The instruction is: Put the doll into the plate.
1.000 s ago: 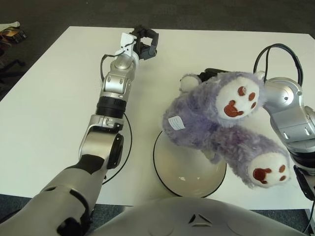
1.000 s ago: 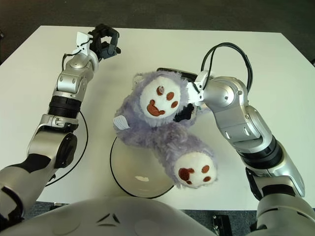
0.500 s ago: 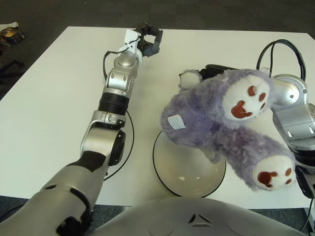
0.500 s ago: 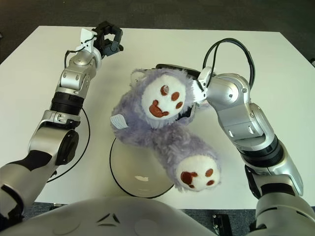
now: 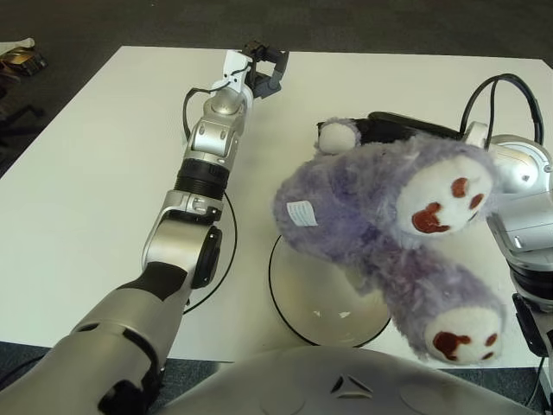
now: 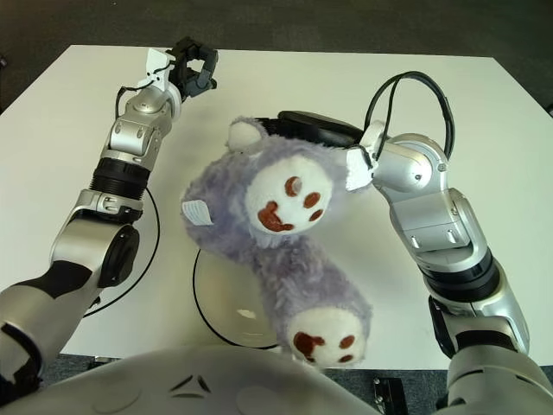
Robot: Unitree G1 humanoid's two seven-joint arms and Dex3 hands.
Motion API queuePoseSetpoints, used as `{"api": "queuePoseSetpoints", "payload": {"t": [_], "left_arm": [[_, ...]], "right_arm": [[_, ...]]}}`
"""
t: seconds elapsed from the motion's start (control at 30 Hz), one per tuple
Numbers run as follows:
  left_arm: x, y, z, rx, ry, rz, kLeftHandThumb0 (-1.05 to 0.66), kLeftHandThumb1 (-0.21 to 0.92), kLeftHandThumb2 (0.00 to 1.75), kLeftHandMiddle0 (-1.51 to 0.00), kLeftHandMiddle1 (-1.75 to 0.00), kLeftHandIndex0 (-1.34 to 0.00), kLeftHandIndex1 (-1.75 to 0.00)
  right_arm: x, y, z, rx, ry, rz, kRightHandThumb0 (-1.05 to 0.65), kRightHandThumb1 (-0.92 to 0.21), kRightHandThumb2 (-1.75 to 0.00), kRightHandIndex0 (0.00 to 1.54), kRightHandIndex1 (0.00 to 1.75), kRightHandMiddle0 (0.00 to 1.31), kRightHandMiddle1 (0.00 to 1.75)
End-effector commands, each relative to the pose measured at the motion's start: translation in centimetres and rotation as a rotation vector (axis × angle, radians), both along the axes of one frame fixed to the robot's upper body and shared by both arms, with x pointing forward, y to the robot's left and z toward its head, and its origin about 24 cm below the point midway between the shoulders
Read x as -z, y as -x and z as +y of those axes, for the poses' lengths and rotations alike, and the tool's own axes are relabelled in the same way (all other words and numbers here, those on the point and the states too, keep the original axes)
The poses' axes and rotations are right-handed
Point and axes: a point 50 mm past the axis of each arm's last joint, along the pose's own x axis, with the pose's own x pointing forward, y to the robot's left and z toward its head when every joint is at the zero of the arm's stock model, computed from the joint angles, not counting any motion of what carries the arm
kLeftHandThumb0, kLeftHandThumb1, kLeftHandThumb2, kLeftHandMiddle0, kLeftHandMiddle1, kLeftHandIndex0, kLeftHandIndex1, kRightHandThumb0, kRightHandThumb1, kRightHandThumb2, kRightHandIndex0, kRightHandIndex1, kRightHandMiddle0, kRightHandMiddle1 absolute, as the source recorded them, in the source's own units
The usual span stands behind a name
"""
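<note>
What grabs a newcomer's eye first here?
The big purple doll, held up by the right hand over the white plate at the table's near edge. Next, the left hand, stretched far out over the table's back left, holding nothing.
</note>
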Motion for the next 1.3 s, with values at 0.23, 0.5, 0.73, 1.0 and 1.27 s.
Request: {"api": "queuePoseSetpoints", "payload": {"t": [0.23,0.5,0.73,1.0,1.27], "left_arm": [[-1.02,-0.35,-0.56,-0.006,-0.015,-0.004,0.0,0.75,0.78,-0.22,-1.71,-0.22,-1.72],[-0.96,-0.45,-0.53,-0.012,-0.015,0.006,0.0,0.73,0.74,-0.31,-1.53,-0.3,-1.73],[-1.0,-0.49,-0.52,-0.016,-0.02,0.01,0.0,0.66,0.83,-0.4,-1.52,-0.29,-1.75],[-1.02,-0.51,-0.54,-0.016,-0.022,0.009,0.0,0.6,0.97,-0.43,-1.67,-0.21,-1.75],[-1.0,-0.54,-0.54,-0.024,-0.027,0.01,0.0,0.57,1.02,-0.46,-1.71,-0.18,-1.75]], "right_arm": [[-0.31,0.09,-0.3,0.007,-0.001,-0.024,0.0,-0.78,-0.63,0.25,1.75,0.39,1.42],[-0.31,0.09,-0.31,0.006,-0.001,-0.024,0.0,-0.78,-0.63,0.25,1.75,0.39,1.42],[-0.31,0.09,-0.31,0.006,-0.001,-0.025,0.0,-0.78,-0.63,0.25,1.75,0.38,1.42],[-0.31,0.09,-0.31,0.006,-0.001,-0.025,0.0,-0.78,-0.63,0.25,1.75,0.38,1.42],[-0.31,0.09,-0.31,0.006,-0.001,-0.025,0.0,-0.78,-0.62,0.25,1.75,0.38,1.42]]}}
